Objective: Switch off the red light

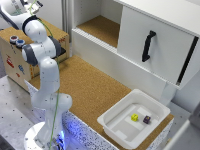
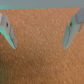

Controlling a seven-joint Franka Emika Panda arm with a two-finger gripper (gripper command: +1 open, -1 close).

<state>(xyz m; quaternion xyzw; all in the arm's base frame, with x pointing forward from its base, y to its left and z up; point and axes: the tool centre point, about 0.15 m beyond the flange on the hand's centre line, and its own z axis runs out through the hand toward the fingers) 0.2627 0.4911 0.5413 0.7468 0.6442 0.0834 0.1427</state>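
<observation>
On the cork table [image 1: 90,85], a wooden box [image 1: 15,62] stands far left. We take the red light to be one of two small round lamps [image 1: 20,43] on its top; their colours are too blurred to tell. It looks rigid and fixed, for pressing, not grasping. Our tool [image 2: 40,32] hangs spread and empty.

A white arm [image 1: 44,75] is seen standing over a cork-topped table [image 1: 95,85]. A yellow cube [image 1: 134,117] and a purple cube [image 1: 147,119] are held in a white tray [image 1: 112,125].
</observation>
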